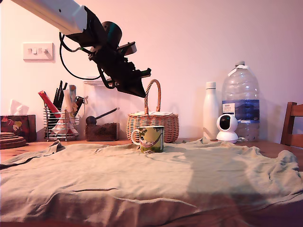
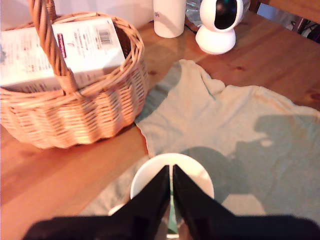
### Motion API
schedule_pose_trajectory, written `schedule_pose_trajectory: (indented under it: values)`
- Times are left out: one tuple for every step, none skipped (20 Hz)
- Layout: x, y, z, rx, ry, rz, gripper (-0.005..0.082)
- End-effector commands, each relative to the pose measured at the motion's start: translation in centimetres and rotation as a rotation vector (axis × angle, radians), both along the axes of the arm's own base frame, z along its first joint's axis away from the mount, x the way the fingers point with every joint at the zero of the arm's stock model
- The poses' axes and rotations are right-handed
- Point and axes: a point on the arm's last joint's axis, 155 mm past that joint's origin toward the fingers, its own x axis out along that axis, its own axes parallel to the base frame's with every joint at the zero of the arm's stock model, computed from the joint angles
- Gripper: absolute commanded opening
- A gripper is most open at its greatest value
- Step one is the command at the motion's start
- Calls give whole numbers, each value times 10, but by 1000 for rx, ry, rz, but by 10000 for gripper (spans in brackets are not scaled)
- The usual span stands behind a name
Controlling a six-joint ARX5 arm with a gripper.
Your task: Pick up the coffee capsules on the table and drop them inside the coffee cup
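Observation:
The coffee cup, a mug with a green-and-yellow print, stands upright on the olive-beige cloth near the table's back edge. My gripper hangs well above it in the exterior view, pointing down. In the wrist view the cup's pale rim lies directly below the black fingers. The gripper is shut, with only a thin slit between the fingers. A greenish sliver shows through that slit; I cannot tell what it is. No coffee capsule shows on the cloth or in the gripper.
A wicker basket with a tall handle holds white boxes just behind the cup. A white camera, white bottle and large water bottle stand on the exterior view's right. A utensil rack is on its left. Bare wood borders the cloth.

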Motion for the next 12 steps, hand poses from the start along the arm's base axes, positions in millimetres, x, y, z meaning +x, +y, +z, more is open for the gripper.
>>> schedule_pose_trajectory:
  values:
    - [-5,5,36,-10,-55,-1,-19]
    - [-6,5,34,-7,-47,0,-20]
    - [-8,6,32,-2,-36,0,-20]
    - [-9,6,30,2,-25,0,-20]
    - [-10,6,29,3,-21,-2,-20]
    - [-11,4,31,1,-23,-4,-20]
    - [-11,4,32,0,-27,-4,-20]
    - [-12,4,37,-4,-33,-3,-20]
    - [-12,2,41,-8,-47,-4,-20]
    - [-14,-1,49,-12,-66,-6,-20]
    - [-16,-3,57,-18,-89,-5,-20]
    - [-18,-3,62,-26,-107,-6,-20]
